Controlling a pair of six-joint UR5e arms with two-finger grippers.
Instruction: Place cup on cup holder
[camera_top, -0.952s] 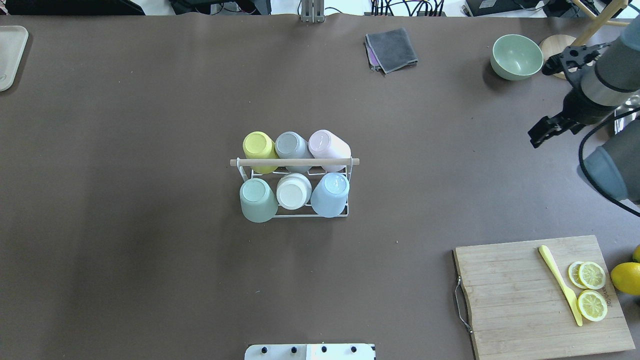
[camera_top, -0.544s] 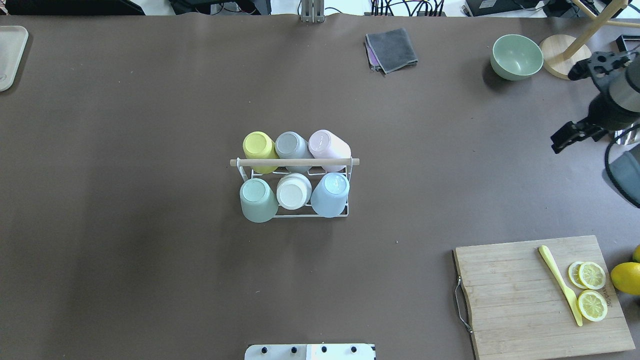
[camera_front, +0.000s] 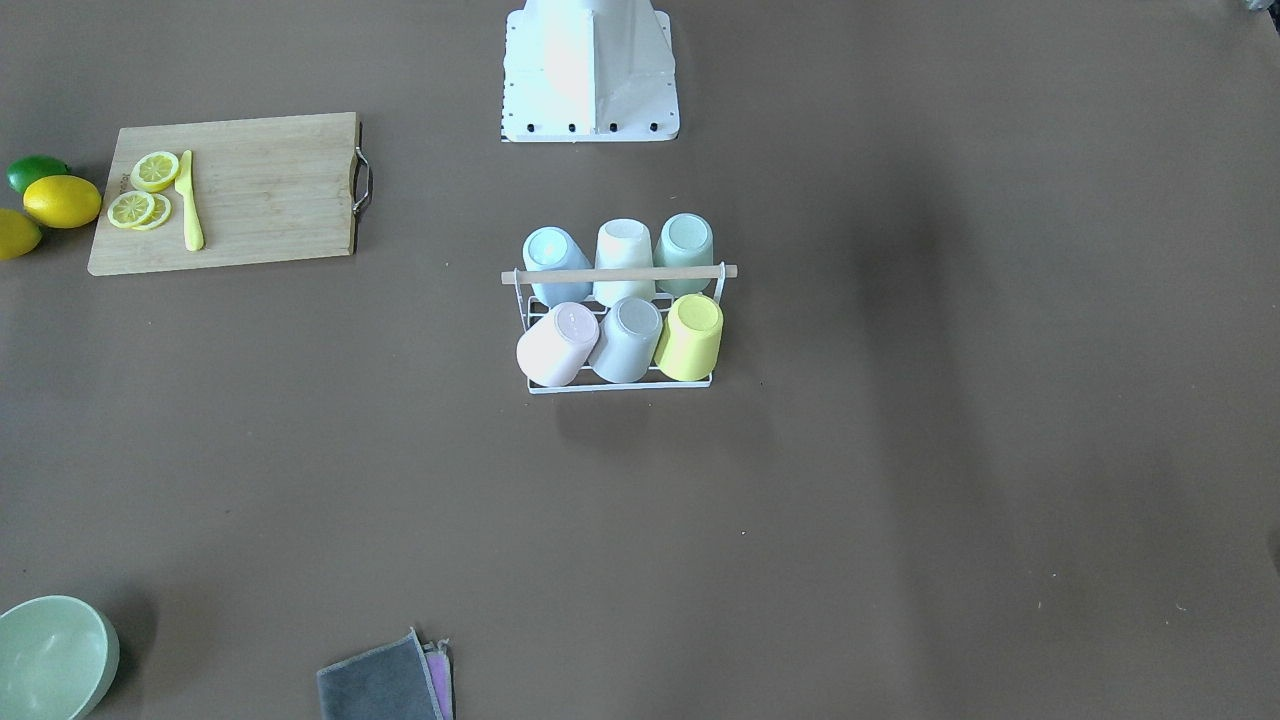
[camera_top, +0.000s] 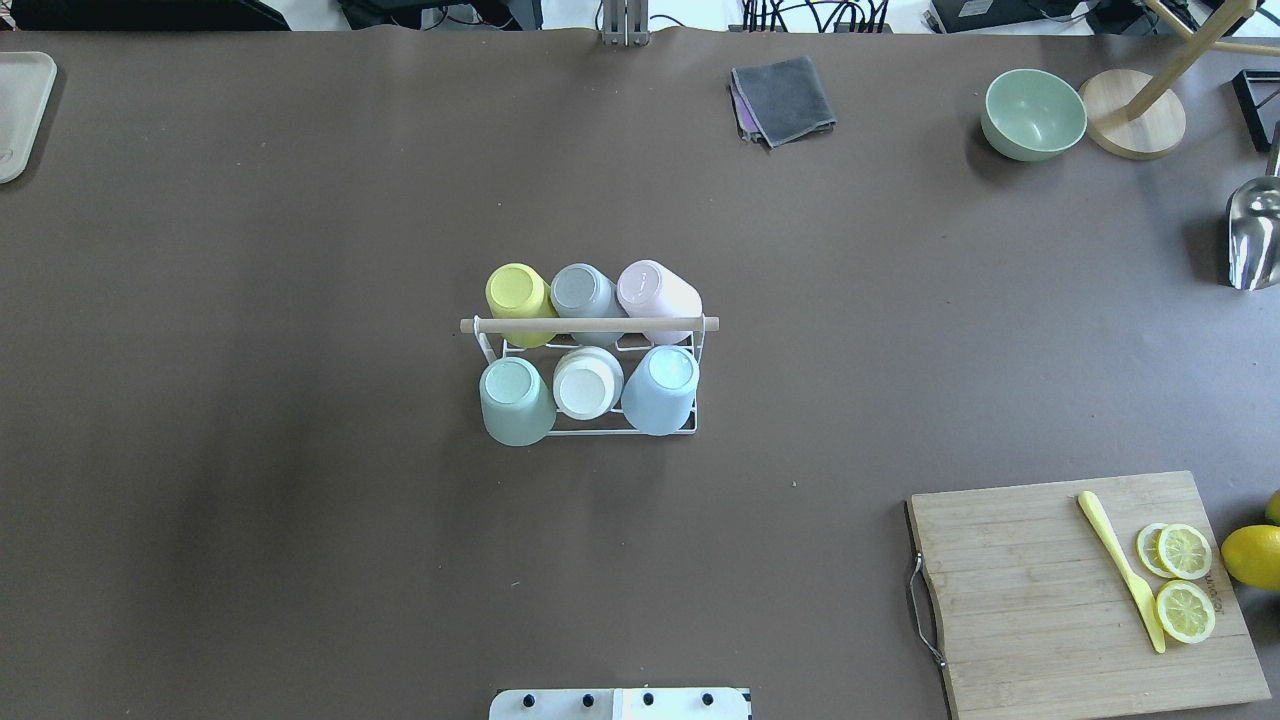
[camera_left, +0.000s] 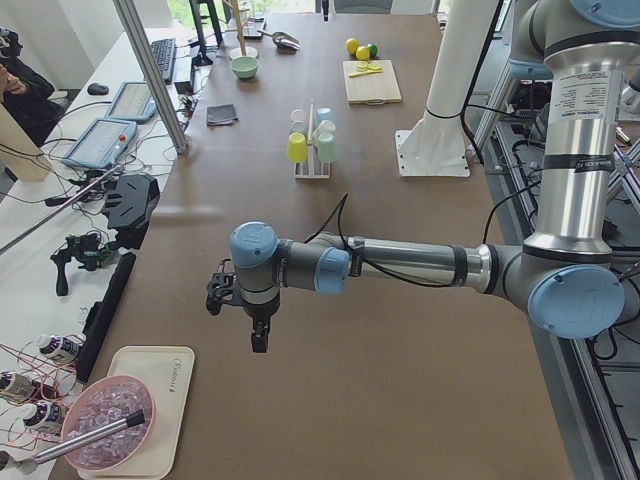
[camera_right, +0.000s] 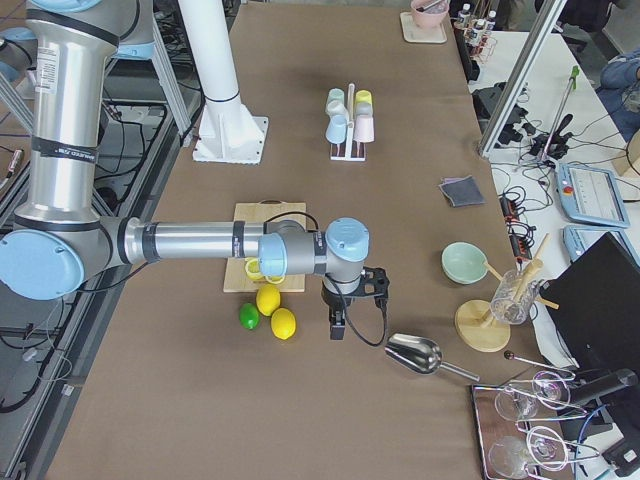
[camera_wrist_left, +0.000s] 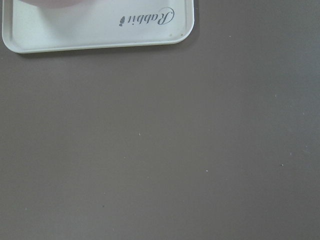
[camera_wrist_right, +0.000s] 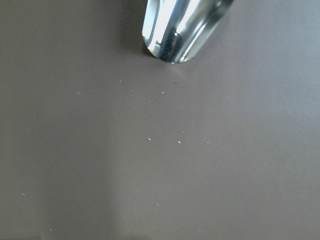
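Cup holder (camera_top: 590, 325) sits mid-tabletop (camera_top: 250, 250) in the overhead view, long axis and wooden rod running 9-to-3, upright on its wire base. It carries six cups, all bottoms-up on the prongs in two rows of three. 12-side row: yellow cup (camera_top: 517, 292), grey cup (camera_top: 580, 290), pink cup (camera_top: 655, 290), bases tipped toward 12. 6-side row: green cup (camera_top: 513, 398), cream cup (camera_top: 586, 382), blue cup (camera_top: 662, 388), only the cream cup's base tipped toward 6. From the holder, the grey cloth (camera_top: 785, 98) is at 1, the green bowl (camera_top: 1033, 113) at 2, the metal scoop (camera_top: 1255, 235) near 3 at the edge, and the cutting board (camera_top: 1040, 590) with knife and lemon slices at 4. The tray (camera_top: 20, 110) is at 10 at the far edge. Left arm (camera_left: 400, 262) reaches over bare tabletop beside the tray, well apart from the holder; left jaws seen only side-on, cannot tell apart or together. Right arm (camera_right: 200, 240) is out near the lemons and scoop; right jaws likewise cannot tell.
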